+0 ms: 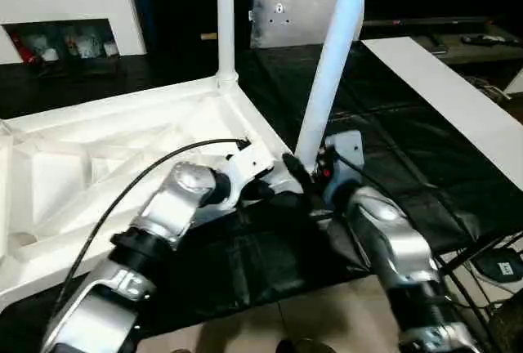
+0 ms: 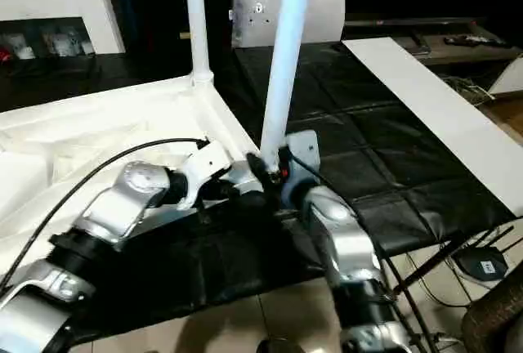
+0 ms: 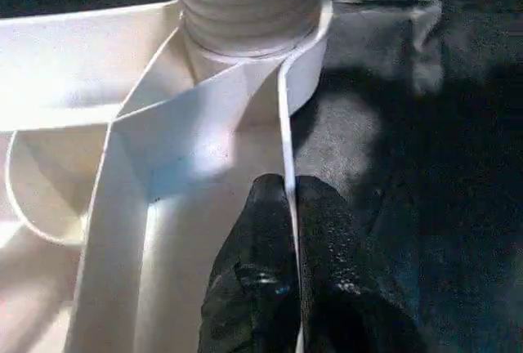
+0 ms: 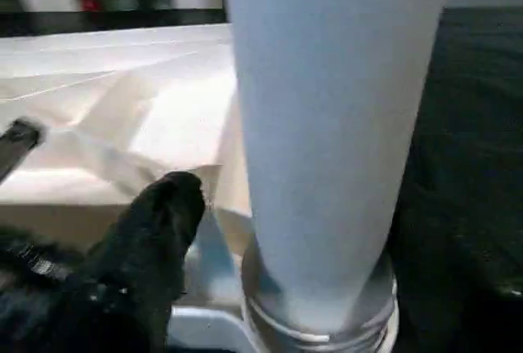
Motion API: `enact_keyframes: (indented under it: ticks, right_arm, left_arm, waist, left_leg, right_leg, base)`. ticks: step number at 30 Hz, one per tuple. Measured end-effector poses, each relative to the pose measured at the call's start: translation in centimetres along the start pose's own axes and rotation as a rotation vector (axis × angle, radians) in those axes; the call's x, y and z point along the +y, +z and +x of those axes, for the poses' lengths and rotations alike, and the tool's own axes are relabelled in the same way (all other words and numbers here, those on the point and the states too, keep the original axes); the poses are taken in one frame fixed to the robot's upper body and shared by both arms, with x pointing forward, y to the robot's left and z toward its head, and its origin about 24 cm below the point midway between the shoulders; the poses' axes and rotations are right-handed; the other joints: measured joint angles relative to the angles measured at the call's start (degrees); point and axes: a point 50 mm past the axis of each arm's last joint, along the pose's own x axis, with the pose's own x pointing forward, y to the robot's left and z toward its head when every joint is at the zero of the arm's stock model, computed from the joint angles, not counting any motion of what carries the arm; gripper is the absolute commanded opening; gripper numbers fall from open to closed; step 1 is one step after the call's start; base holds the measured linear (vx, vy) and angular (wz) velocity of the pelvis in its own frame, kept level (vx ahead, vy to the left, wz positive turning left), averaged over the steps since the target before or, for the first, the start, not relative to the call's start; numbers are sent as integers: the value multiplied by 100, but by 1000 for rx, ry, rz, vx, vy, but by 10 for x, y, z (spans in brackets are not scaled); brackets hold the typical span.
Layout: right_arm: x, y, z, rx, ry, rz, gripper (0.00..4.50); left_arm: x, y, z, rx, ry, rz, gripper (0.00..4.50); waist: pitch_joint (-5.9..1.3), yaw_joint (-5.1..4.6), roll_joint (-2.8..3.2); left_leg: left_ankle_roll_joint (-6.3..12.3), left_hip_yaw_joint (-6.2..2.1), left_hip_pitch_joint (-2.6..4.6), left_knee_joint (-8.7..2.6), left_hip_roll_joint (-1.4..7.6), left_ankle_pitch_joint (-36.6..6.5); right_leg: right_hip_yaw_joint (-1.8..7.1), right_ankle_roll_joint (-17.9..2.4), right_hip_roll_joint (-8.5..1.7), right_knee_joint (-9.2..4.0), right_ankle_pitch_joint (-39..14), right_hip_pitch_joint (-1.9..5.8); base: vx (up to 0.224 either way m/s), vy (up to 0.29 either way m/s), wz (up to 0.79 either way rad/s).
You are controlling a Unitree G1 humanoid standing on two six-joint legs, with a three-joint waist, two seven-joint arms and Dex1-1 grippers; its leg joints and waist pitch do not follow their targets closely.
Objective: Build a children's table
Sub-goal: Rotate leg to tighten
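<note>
The inverted table top (image 1: 122, 165) lies ribbed side up on the black-covered surface (image 2: 384, 165), stretching away to the far side of the left claw (image 3: 288, 239), whose two black fingers are clenched on the thin rim wall just short of the corner socket (image 3: 245, 51). If that pinch slides along the smooth edge, the whole top could skid on the cloth and the socket would shift. Just beyond the right claw (image 1: 306, 175), the near leg (image 1: 331, 67) rises leaning from that corner; this claw stands beside the leg's base and I cannot tell whether it grips or has let go. Unsupported, a half-seated leg might tip sideways and pop out. A second leg (image 1: 226, 22), farther off behind both claws, stands upright in its socket.
</note>
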Motion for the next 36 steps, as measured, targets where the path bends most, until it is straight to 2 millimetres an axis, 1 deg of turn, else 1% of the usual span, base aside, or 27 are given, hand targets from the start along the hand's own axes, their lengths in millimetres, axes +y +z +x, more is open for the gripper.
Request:
enact_keyframes:
  ticks: [4, 6, 8, 10, 12, 15, 17, 18, 20, 21, 22, 25, 26, 27, 28, 32, 34, 36]
  right_arm:
    - [-11, 3, -21, 35, 149, -65, 427]
    - [-15, 6, -28, 49, 214, -94, 446]
    - [-17, 8, -35, 75, 298, -124, 446]
    - [-21, 9, -45, 126, 422, -152, 446]
    - [-24, 11, -51, 147, 473, -165, 446]
    - [-23, 13, -55, 166, 591, -171, 446]
    - [-23, 16, -54, 166, 641, -182, 420]
    - [-22, 17, -54, 170, 673, -189, 420]
    - [-19, 16, -53, 192, 742, -192, 400]
    - [-18, 16, -54, 203, 766, -191, 400]
    - [-18, 15, -54, 219, 790, -195, 375]
    - [-16, 14, -52, 255, 849, -199, 361]
    - [-15, 13, -52, 257, 862, -198, 348]
    - [-13, 12, -51, 258, 874, -194, 348]
    - [-11, 11, -50, 259, 882, -190, 324]
    - [-7, 11, -47, 252, 912, -183, 311]
    - [-7, 13, -46, 250, 919, -184, 280]
    - [-7, 14, -46, 250, 929, -184, 271]
  left_arm:
    - [-2, -7, -12, -14, -88, 35, 0]
    - [-2, -9, -16, -13, -126, 64, 0]
    - [-4, -12, -20, -8, -173, 101, 0]
    - [-5, -15, -25, -7, -246, 144, 0]
    - [-6, -18, -29, -4, -295, 168, 0]
    - [-8, -21, -37, 14, -372, 217, 0]
    - [-10, -22, -38, 16, -415, 236, 0]
    - [-11, -22, -39, 17, -430, 247, 0]
    - [-12, -22, -40, 19, -460, 270, 0]
    - [-13, -22, -41, 20, -471, 277, 0]
    - [-13, -23, -42, 21, -480, 288, 0]
    - [-13, -23, -43, 21, -502, 306, 0]
    - [-13, -23, -43, 21, -505, 309, 0]
    - [-13, -23, -44, 21, -510, 314, 0]
    - [-13, -23, -44, 21, -513, 317, 0]
    - [-13, -24, -44, 19, -515, 320, 0]
    - [-13, -24, -44, 20, -515, 320, 0]
    - [-12, -24, -44, 20, -517, 320, 0]
  waist:
    - [-2, 57, 4]
    - [-1, 95, 4]
    - [-1, 164, 4]
    - [0, 221, 6]
    - [0, 251, 3]
    - [0, 271, -3]
    - [1, 298, -5]
    - [1, 304, -6]
    - [-4, 324, -21]
    - [-3, 332, -25]
    - [-2, 337, -28]
    - [-4, 339, -42]
    - [-4, 342, -42]
    - [-4, 345, -42]
    - [-3, 346, -42]
    - [-3, 348, -43]
    - [-3, 347, -43]
    - [-3, 347, -43]
  left_leg:
    - [1, 11, -4, -16, 4, -1]
    - [1, 14, -6, -15, 5, -1]
    - [1, 18, -3, -8, 5, -1]
    - [1, 19, 8, 1, 5, 0]
    - [3, 22, 8, 9, 7, 2]
    - [5, 23, 6, 19, 6, 2]
    - [5, 26, 5, 23, 6, 3]
    - [5, 27, 5, 23, 6, 3]
    - [6, 27, 6, 23, 8, 3]
    - [6, 27, 5, 23, 8, 3]
    - [6, 28, 4, 23, 8, 3]
    - [6, 30, 3, 22, 10, 2]
    - [6, 30, 2, 21, 10, 2]
    - [6, 30, 2, 21, 10, 2]
    - [6, 30, 1, 21, 10, 2]
    - [6, 31, -1, 21, 10, 2]
    - [6, 31, 0, 21, 11, 2]
    - [6, 31, 0, 21, 11, 3]
  right_leg:
    - [1, -6, 3, -3, -1, -7]
    - [1, -6, 3, -4, -1, -11]
    - [3, -6, 2, -3, -1, -9]
    - [4, -6, -2, -5, -1, -7]
    - [7, -6, -3, -3, -1, -2]
    - [8, -6, -6, -3, -1, 1]
    - [9, -6, -8, -3, -1, 2]
    - [10, -6, -8, -3, -1, 1]
    - [9, -6, -8, 0, -1, 2]
    - [9, -6, -8, 1, -1, 2]
    - [10, -6, -8, 1, -1, 2]
    - [9, -6, -8, 2, -1, 0]
    - [9, -5, -8, 2, -1, 0]
    - [9, -5, -8, 2, -1, 0]
    - [9, -5, -8, 2, -1, 0]
    - [10, -6, -8, 2, -1, -1]
    - [10, -6, -8, 2, -1, 0]
    - [9, -5, -8, 3, -1, 0]
  base:
    - [0, 0, 0]
    - [0, 0, 0]
    - [0, 0, 0]
    - [0, 0, 0]
    - [0, 0, 0]
    - [0, 0, 0]
    - [0, 0, 0]
    - [0, 0, 0]
    - [0, 0, 0]
    - [0, 0, 0]
    - [0, 0, 0]
    - [0, 0, 0]
    - [0, 0, 0]
    - [0, 0, 0]
    - [0, 0, 0]
    - [0, 0, 0]
    - [0, 0, 0]
    - [0, 0, 0]
